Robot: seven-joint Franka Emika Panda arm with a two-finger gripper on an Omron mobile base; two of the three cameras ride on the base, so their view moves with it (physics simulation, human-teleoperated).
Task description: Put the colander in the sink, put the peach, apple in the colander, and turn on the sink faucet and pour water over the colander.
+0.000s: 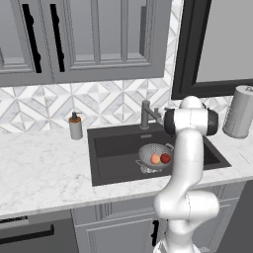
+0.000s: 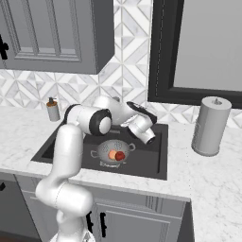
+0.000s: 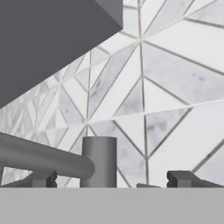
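The white arm rises from the base, bends at a dark elbow joint and reaches forward, its forearm angled down and its wrist turned toward the back wall. The pincer (image 3: 111,178) points nearly level, its two dark fingertips (image 3: 43,178) standing wide apart with nothing between them. In the right base view the hand (image 2: 142,126) is at faucet height.
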